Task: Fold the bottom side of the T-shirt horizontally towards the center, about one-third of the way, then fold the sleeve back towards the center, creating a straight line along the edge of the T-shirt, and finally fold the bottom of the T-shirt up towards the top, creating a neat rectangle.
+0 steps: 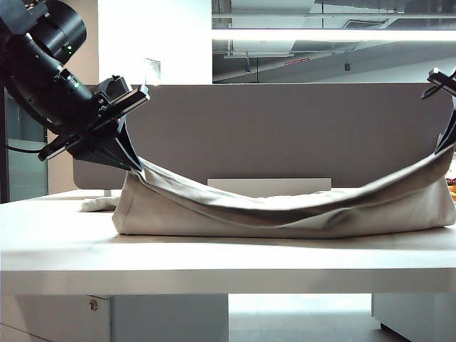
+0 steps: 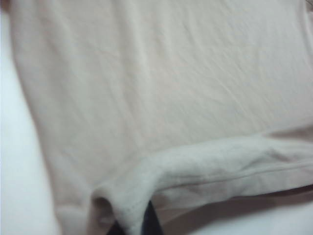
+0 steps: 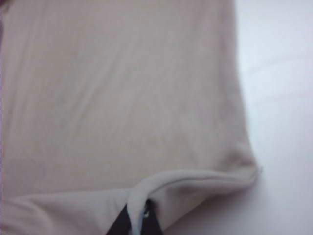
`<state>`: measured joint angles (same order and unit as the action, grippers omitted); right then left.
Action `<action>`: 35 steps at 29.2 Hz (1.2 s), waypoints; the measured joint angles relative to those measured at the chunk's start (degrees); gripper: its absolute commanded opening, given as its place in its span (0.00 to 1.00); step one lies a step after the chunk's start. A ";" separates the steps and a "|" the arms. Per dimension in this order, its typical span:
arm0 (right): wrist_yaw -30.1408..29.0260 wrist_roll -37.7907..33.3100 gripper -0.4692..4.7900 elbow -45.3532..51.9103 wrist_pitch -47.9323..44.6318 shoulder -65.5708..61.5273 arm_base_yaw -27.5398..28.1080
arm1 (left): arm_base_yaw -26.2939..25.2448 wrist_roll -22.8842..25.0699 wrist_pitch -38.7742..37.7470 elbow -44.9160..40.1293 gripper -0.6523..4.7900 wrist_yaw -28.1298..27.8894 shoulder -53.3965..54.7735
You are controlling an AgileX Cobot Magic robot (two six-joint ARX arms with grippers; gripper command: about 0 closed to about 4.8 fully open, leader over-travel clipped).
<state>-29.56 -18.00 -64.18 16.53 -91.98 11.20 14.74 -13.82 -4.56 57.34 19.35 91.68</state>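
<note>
1. A white table [image 1: 214, 256] fills the lower half of the exterior view, with a grey partition panel [image 1: 285, 135] behind it and ceiling lights above.
2. The T-shirt [image 1: 299, 210], plain beige cloth, lies across the table from left of centre to the right edge. Its lower layer rests on the table while one edge is lifted at both ends and sags in a curve between them.
3. The left tool [image 1: 137, 165], black, hangs above the left part of the table with its tips pointing down. It is clenched on the left end of the raised cloth edge.
4. In the left wrist view, the dark tips of the left tool [image 2: 142, 226] pinch a rolled fold of the T-shirt [image 2: 161, 88], which spreads out beyond them.
5. The right tool [image 1: 447, 142] is at the right edge of the exterior view, only partly in frame, where the cloth rises to meet it.
6. In the right wrist view, the right tool [image 3: 138, 219] is clenched on a folded corner of the T-shirt [image 3: 117, 88], with bare white table [image 3: 279, 98] beside it.
</note>
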 measured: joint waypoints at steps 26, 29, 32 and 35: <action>4.61 0.02 0.08 -7.78 -6.64 -10.27 -0.07 | -2.86 5.46 3.28 7.93 0.11 -5.95 10.32; 4.96 0.02 0.08 -7.78 -8.81 -10.34 -0.07 | -2.84 5.46 3.08 10.58 0.11 -5.95 12.72; 5.22 0.00 0.08 -7.78 -10.10 -11.08 -0.07 | -2.84 5.46 2.80 13.66 0.11 -5.95 14.62; 5.35 0.00 0.08 -7.91 -10.19 -12.68 -0.07 | -2.86 5.46 1.75 17.00 0.11 -5.97 16.24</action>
<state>-24.21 -18.00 -72.10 6.35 -104.66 11.14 11.88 -8.36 -2.81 74.35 13.39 107.92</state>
